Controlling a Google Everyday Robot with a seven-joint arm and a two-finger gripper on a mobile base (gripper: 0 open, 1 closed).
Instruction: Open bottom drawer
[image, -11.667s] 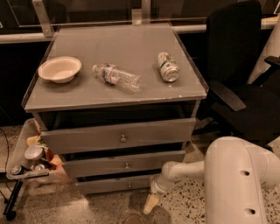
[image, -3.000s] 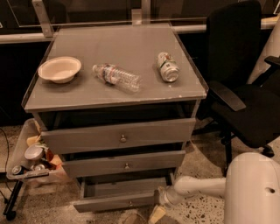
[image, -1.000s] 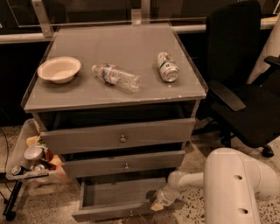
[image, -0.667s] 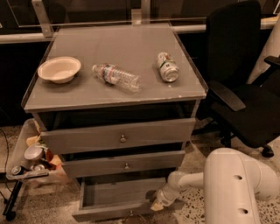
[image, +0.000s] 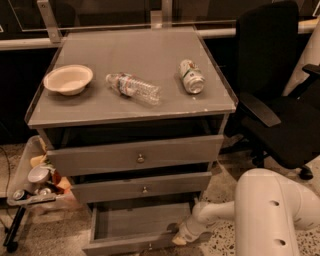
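The bottom drawer (image: 135, 226) of the grey cabinet stands pulled out, its plain grey inside showing. Its front panel runs along the frame's lower edge, with its small knob (image: 150, 246) just visible. The top drawer (image: 137, 155) and the middle drawer (image: 142, 187) above it are closed. My gripper (image: 181, 237) is low at the open drawer's right front corner, at the end of my white arm (image: 270, 210). It looks close to or touching the drawer's right side.
On the cabinet top lie a white bowl (image: 68, 79), a plastic bottle (image: 133, 88) on its side and a can (image: 191, 76) on its side. A black office chair (image: 280, 95) stands to the right. A tray of clutter (image: 35, 182) sits at lower left.
The bottom drawer, shut in the earliest frame, has been pulled out. Over the last second the drawer and my gripper have barely moved.
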